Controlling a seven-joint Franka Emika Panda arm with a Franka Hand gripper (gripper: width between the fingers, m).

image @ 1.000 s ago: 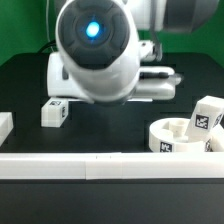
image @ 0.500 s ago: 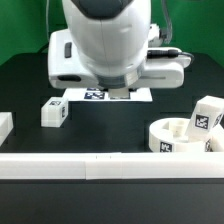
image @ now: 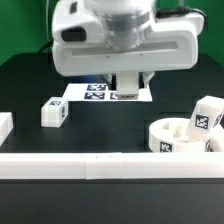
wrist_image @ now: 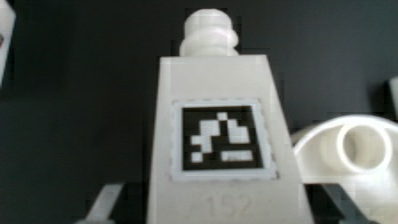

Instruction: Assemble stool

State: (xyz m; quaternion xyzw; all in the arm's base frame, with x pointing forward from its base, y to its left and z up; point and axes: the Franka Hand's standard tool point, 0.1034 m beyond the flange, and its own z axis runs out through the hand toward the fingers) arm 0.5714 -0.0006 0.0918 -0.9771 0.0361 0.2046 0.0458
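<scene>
In the wrist view my gripper (wrist_image: 222,206) is shut on a white stool leg (wrist_image: 222,90). The leg bears a black-and-white tag and ends in a knobbed tip pointing away from the hand. The fingers (wrist_image: 111,198) stand on either side of its base. The round seat (image: 185,138) lies at the exterior view's right, and part of its rim shows beside the held leg (wrist_image: 356,150). A second leg (image: 207,117) stands at the seat. A third leg (image: 55,112) lies on the black table at the left. In the exterior view the gripper (image: 128,84) hangs below the big white hand.
The marker board (image: 100,93) lies flat on the table behind the gripper. A long white bar (image: 110,165) edges the table's front. A white block (image: 4,125) sits at the exterior view's left edge.
The hand has risen and turned away from the camera. It no longer covers the middle of the view, and the marker board shows beneath it.
</scene>
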